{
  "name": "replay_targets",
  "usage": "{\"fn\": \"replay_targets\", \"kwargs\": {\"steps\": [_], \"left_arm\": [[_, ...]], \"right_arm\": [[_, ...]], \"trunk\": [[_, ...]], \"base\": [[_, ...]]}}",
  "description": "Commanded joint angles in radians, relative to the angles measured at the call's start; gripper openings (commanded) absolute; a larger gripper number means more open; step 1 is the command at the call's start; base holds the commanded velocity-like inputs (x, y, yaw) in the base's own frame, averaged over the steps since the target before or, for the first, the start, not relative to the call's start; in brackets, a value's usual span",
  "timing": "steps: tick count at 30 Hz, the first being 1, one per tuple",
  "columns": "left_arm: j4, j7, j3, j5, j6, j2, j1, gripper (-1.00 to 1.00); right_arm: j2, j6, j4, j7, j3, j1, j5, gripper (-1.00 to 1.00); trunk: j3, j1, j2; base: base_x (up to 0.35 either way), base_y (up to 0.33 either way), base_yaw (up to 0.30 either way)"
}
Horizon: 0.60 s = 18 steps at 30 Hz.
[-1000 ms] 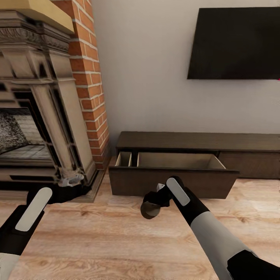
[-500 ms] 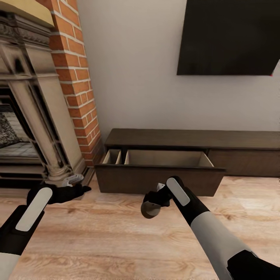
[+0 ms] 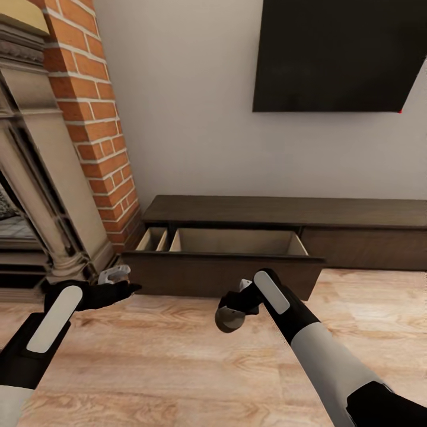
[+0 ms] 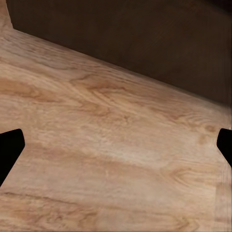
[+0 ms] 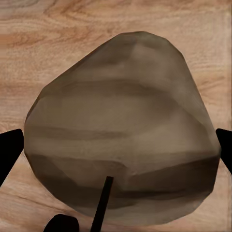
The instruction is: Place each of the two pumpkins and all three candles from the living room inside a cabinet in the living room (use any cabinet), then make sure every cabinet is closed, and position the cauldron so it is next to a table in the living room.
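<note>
Your right hand (image 3: 232,315) is clamped on 1 candle (image 3: 230,321), a tan-brown lump carried low over the wood floor (image 3: 178,362) at about 6 o'clock from the open drawer (image 3: 231,242). Held out front like that, it looks ready to go over the drawer's front panel and down inside.

The cabinet (image 3: 356,220) runs along the wall from 12 to 3 o'clock under the dark wall screen (image 3: 338,53). Its left drawer is pulled out, pale inside, with a small divided section at its left end; no contents visible from this angle.

Your left hand (image 3: 112,286) hangs near 9 o'clock beside the fireplace surround (image 3: 41,196), fingers apart, holding nothing.

Right wrist view adds the candle (image 5: 123,128) close up, faceted, with a thin dark wick line, fingertips at either edge. Left wrist view gives bare floor (image 4: 106,154) and a dark cabinet face (image 4: 145,38), confirming the spread.
</note>
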Motion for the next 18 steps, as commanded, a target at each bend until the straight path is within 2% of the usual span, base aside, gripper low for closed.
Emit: {"fn": "replay_targets", "kwargs": {"steps": [1,6,12,14,16,17,18], "left_arm": [[-0.001,0.010,-0.002,0.009,0.001,-0.007,-0.001,1.00],[-0.001,0.005,0.000,0.009,0.001,-0.015,-0.001,1.00],[-0.004,-0.002,-0.001,0.017,0.003,-0.016,-0.001,1.00],[-0.005,-0.010,0.001,0.031,0.005,-0.015,-0.001,1.00],[-0.005,-0.050,0.003,0.073,0.007,-0.013,-0.001,1.00],[-0.005,-0.083,0.000,0.107,0.009,-0.009,-0.001,1.00],[-0.003,-0.138,-0.002,0.163,0.010,-0.001,-0.001,1.00]], "right_arm": [[-0.002,-0.002,-0.001,-0.012,0.002,-0.001,-0.013,-1.00],[-0.023,-0.003,-0.002,-0.008,0.002,0.000,-0.013,-1.00],[-0.028,-0.022,-0.002,-0.005,0.003,0.000,-0.013,-1.00],[-0.028,-0.025,-0.002,-0.005,0.003,0.000,-0.013,-1.00],[-0.028,-0.025,-0.002,-0.005,0.003,0.000,-0.013,-1.00],[-0.028,-0.025,-0.003,-0.005,0.003,0.000,-0.013,-1.00],[-0.028,-0.026,-0.016,-0.005,0.003,0.000,-0.013,-1.00]], "trunk": [[-0.001,0.000,0.000],[-0.001,0.000,0.000],[-0.001,0.000,0.000],[-0.001,0.000,0.000],[-0.001,0.000,0.000],[-0.001,0.000,0.000],[-0.001,0.000,0.000]], "base": [[0.121,-0.321,0.000],[0.124,-0.320,0.000],[0.187,-0.279,0.000],[0.223,-0.250,0.000],[0.226,-0.247,0.000],[0.226,-0.242,0.000],[0.220,-0.227,0.000]]}}
